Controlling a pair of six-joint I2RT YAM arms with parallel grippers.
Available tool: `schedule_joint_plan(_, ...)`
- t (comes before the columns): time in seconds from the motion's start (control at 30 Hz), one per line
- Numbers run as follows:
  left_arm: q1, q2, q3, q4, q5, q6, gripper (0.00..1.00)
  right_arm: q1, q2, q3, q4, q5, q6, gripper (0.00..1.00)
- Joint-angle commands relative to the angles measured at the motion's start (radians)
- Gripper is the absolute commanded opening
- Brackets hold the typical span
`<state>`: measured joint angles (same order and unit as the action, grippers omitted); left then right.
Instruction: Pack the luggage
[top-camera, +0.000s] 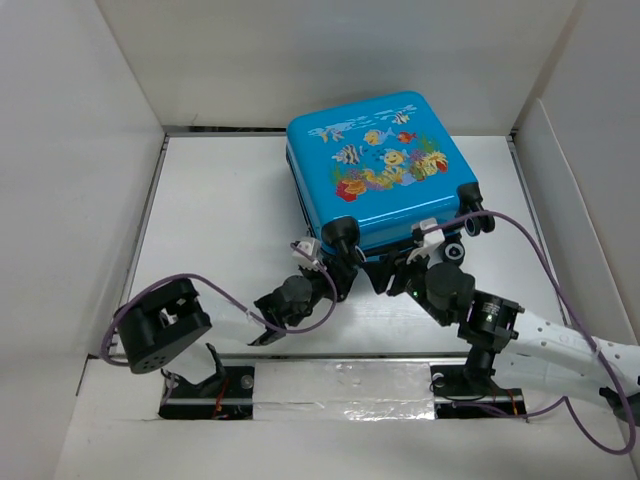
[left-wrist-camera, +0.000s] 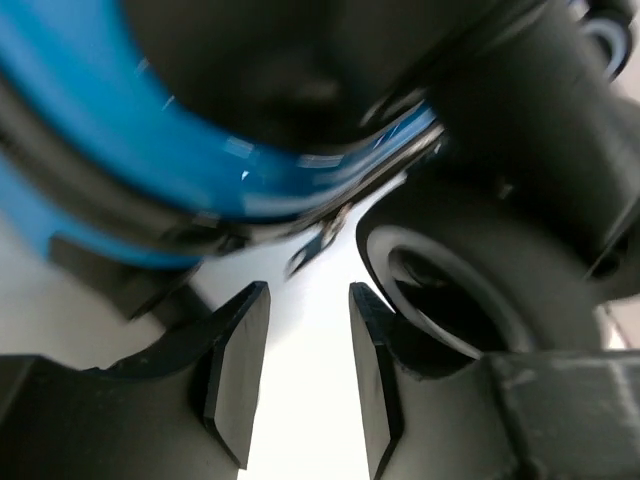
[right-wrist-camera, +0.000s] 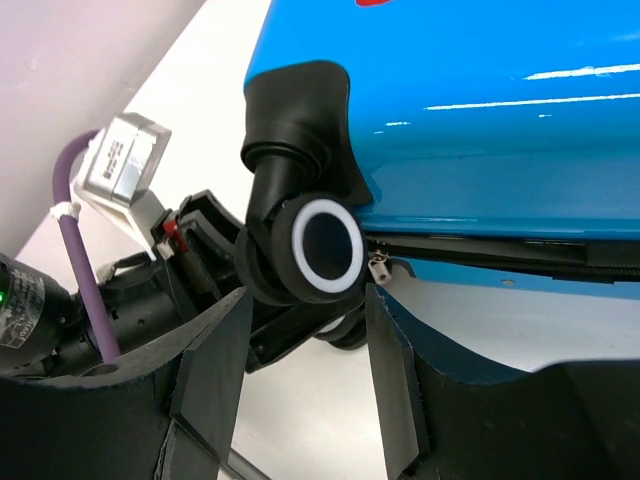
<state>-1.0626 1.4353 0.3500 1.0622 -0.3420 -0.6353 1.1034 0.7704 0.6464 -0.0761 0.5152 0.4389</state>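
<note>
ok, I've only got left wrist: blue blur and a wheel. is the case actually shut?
Observer: Yes. Top view shows the luggage lying flat and closed, fish print up.
Operator: And the other arm?
Observer: The right hand sits at the same near edge, with a wheel just ahead of it.
Operator: Gripping it?
Observer: No. Its fingers stand apart, not clamped on anything.
</note>
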Motion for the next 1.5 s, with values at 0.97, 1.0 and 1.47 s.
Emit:
schedule_joint_plan(0.97, -0.096, 0.272, 0.184, 0.354, -0.442, 0.017, 0.0, -0.103, 0.009, 0.019, 0.03, -0.146, 0.02, 0.76)
schedule_joint_plan(1.0, -0.096, 0.267, 0.178, 0.352, -0.445, 0.022, 0.0, -0.103, 0.007, 0.027, 0.018, -0.139, 0.012, 0.78)
schedule_joint_plan(1.47, -0.096, 0.234, 0.07, 0.384, -0.45, 0.051, 0.0, -0.195, 0.328, 0.216, 0.055, -0.211, -0.095, 0.88)
